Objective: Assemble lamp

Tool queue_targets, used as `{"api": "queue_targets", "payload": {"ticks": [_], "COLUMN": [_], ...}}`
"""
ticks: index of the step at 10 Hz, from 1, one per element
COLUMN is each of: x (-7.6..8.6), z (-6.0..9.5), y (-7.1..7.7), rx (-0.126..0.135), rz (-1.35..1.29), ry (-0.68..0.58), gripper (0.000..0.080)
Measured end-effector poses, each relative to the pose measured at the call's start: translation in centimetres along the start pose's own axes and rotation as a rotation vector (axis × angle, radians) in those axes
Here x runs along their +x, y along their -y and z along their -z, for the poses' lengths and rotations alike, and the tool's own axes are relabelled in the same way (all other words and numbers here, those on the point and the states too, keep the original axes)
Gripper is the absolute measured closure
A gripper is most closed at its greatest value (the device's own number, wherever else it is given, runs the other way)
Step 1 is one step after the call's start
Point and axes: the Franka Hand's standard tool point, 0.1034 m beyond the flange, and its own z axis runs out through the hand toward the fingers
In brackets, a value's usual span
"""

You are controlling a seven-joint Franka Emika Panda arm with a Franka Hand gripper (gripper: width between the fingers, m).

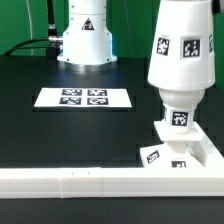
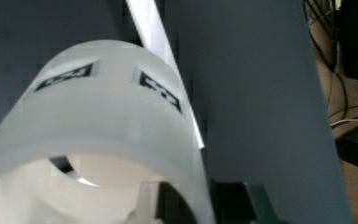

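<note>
The white cone shade (image 1: 182, 50) with square tags stands upright at the exterior view's right. Its lower end is over the top of the bulb (image 1: 178, 112), which stands in the blocky base (image 1: 186, 150). I cannot tell whether the shade rests on the bulb. The gripper is above the picture's top edge in the exterior view. In the wrist view the shade (image 2: 114, 120) fills the left half, seen along its length with two tags. My gripper (image 2: 158, 200) is shut on the shade, with dark fingers (image 2: 229, 205) against its wall.
The base sits in a corner of the long white rail (image 1: 100, 180) that runs along the table's front. The marker board (image 1: 84, 98) lies on the black table at centre left. The arm's white pedestal (image 1: 85, 35) stands at the back.
</note>
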Motion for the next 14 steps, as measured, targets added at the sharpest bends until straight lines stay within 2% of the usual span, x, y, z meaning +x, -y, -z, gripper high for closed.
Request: {"api": "queue_targets", "payload": {"ticks": [2,4,9,10,12,13,14], "x": [0.2,0.3,0.1,0.1,0.0,-0.1,-0.2], "z": [-2.3,-3.9,-4.2,-4.1,-3.9,-3.8,-3.6], "y": [-1.0,-1.7,-1.8,-1.8,-1.7,-1.6,-1.4], "rx": [-0.014,-0.023,-0.026,-0.025,-0.023,-0.023,-0.023], "rz": [-0.013,-0.022,-0.022,-0.021,-0.021,-0.020,-0.021], "ry": [0.024,0.039,0.044,0.042,0.039,0.041,0.043], "gripper": [0.0755,0.0755,0.0755,0.0658,0.0382,0.0197,0.0197]}}
